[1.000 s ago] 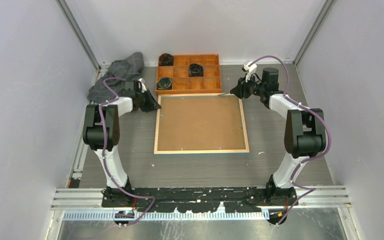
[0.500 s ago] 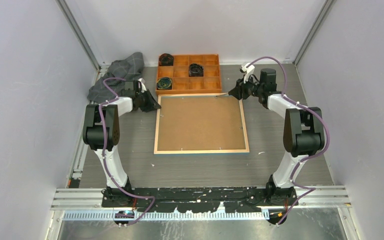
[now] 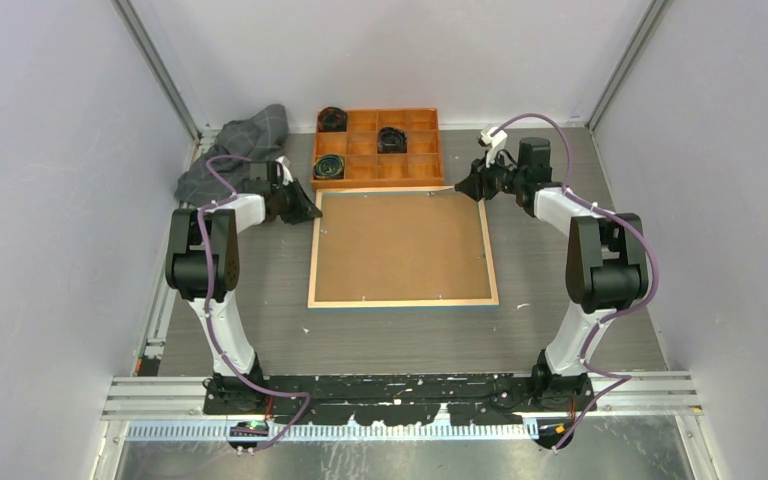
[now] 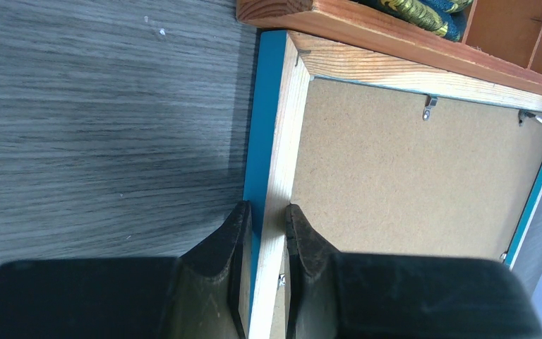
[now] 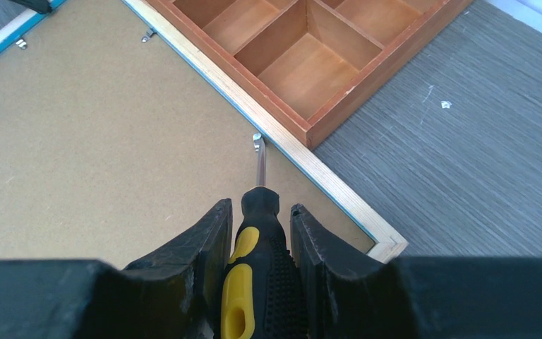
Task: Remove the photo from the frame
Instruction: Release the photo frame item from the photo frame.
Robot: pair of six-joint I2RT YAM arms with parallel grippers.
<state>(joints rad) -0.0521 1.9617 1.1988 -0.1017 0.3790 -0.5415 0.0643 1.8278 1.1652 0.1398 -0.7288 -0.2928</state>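
The frame (image 3: pixel 400 301) lies face down in the middle of the grey table (image 3: pixel 400 340), its pale wood rim up and the brown backing board (image 3: pixel 400 245) filling it. A sliver of blue border shows along the edges. The photo is out of sight from here, since only the board's back shows. The left gripper (image 3: pixel 310 207) sits low at the frame's left side near the far corner. In the wrist view it is pinched onto the wooden rim (image 4: pixel 282 176), with one finger (image 4: pixel 219 247) on the blue outer edge and the other inside on the board. The right gripper (image 3: pixel 468 185) reaches in at the far right corner, clenched around the black-and-yellow handle of a screwdriver (image 5: pixel 254 282). The shaft points at the far rim, and its tip rests at a small metal clip (image 5: pixel 257 140) on the board just inside that rim. One more such clip sits at the same far edge. An orange compartment tray (image 3: pixel 380 183) sits against the frame's far side, with dark round items (image 3: pixel 392 139) in three of its cells. A crumpled grey cloth (image 3: pixel 230 150) lies at the far left, behind the left arm.
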